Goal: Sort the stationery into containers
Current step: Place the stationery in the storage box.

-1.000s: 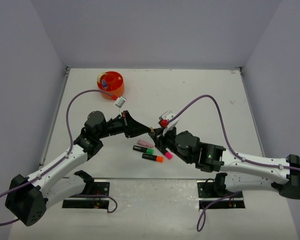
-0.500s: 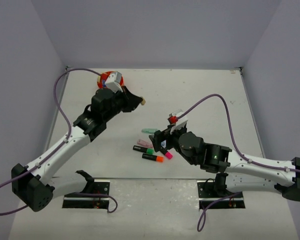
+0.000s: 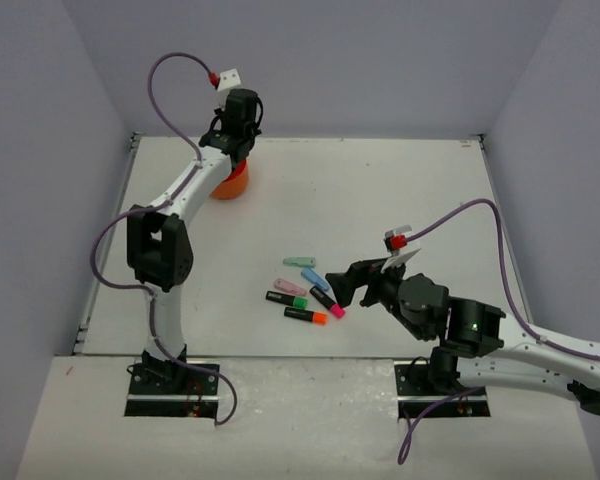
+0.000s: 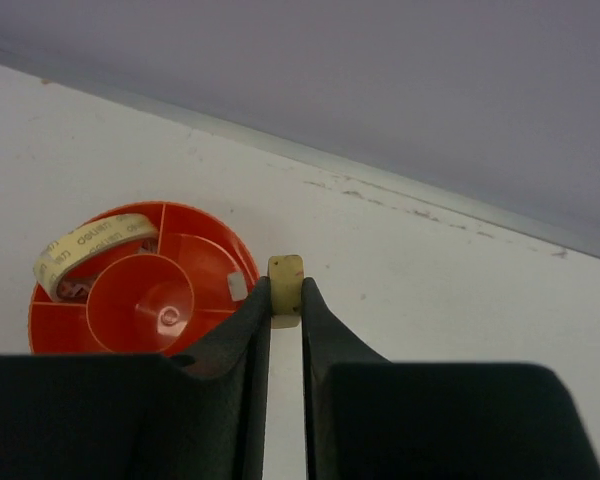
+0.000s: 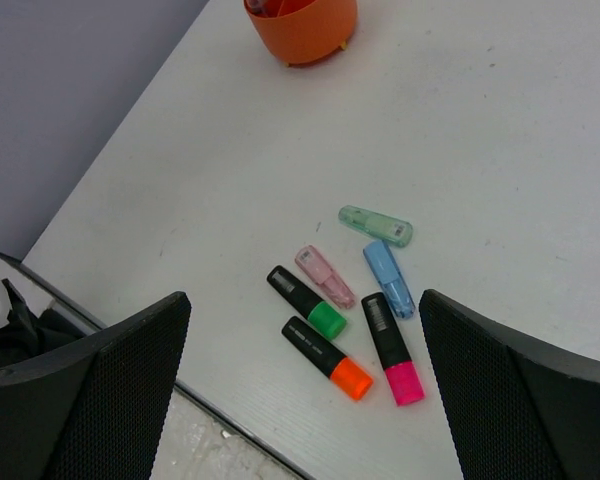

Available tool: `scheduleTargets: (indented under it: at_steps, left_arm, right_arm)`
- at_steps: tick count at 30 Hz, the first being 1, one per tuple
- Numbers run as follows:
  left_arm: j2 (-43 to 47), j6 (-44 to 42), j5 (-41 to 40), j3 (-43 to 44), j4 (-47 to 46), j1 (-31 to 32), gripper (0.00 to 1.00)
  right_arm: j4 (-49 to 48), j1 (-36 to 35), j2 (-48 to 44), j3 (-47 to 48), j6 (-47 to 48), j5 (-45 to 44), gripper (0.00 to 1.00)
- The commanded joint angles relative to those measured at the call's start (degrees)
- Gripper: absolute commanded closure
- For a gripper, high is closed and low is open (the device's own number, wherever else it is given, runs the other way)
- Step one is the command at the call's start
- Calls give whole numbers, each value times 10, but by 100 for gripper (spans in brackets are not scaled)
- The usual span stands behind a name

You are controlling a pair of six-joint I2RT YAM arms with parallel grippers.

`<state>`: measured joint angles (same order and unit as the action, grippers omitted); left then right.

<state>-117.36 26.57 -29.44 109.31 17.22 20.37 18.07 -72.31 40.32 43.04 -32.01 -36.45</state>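
Observation:
My left gripper [image 3: 232, 152] hangs over the round orange organiser [image 3: 230, 184] at the back left. It is shut on a tan eraser [image 4: 285, 289], just right of the organiser's rim [image 4: 242, 262]. A beige band [image 4: 88, 245] lies in one outer compartment. Three black highlighters lie mid-table: green [image 5: 307, 301], orange [image 5: 328, 358] and pink [image 5: 391, 347]. Beside them lie pastel pink [image 5: 325, 276], blue [image 5: 388, 278] and mint [image 5: 375, 225] pieces. My right gripper [image 3: 348, 283] stands open just right of this group [image 3: 305, 292], holding nothing; in its wrist view the fingers [image 5: 100, 380] frame the pieces.
The table's near edge [image 5: 130, 345] runs just below the highlighters. The back wall stands right behind the organiser [image 5: 302, 25]. Purple cables loop from both wrists.
My left arm swung from mid-table up to the organiser at the back, carrying the eraser. The right gripper opened wide and drew back to the right of the highlighters.

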Motion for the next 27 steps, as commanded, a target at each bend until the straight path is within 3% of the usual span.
scheduleTargets:
  at_steps: [1, 23, 27]
  left_arm:
    - [-60, -59, -75, 86, 11, -9, 100]
    - [-100, -53, -78, 15, -55, -28, 100]
    - [-106, -55, -68, 14, -56, -30, 94]
  right_arm:
    - [5, -2, -16, -19, -47, 8, 1]
    - [12, -2, 38, 1, -41, 19, 1]
    - [17, -2, 45, 2, -47, 19, 1]
